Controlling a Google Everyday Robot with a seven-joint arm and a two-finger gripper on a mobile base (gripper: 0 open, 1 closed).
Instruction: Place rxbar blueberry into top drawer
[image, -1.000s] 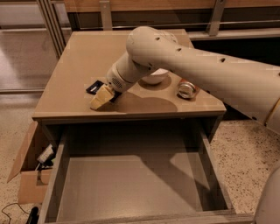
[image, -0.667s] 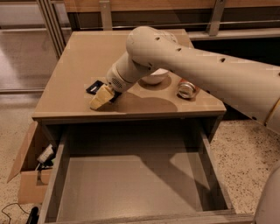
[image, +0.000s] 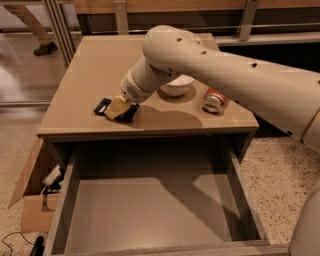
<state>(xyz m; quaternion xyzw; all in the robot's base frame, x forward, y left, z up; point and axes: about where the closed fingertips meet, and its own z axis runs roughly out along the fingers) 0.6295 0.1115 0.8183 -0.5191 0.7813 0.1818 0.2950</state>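
Observation:
The rxbar blueberry (image: 102, 106) is a small dark flat bar lying on the tan cabinet top (image: 90, 70) near its front left. My gripper (image: 119, 107) is down on the bar and covers its middle; a dark end shows on each side of it. The top drawer (image: 150, 215) is pulled wide open below the cabinet top, and its grey-beige bottom is bare. The arm reaches in from the right across the cabinet top.
A white bowl (image: 176, 87) sits behind the arm at mid-top. An orange-red soda can (image: 214, 100) lies on its side to the right. A cardboard box (image: 31, 197) with cables stands on the floor to the left. A person's foot (image: 44, 48) shows at the far left.

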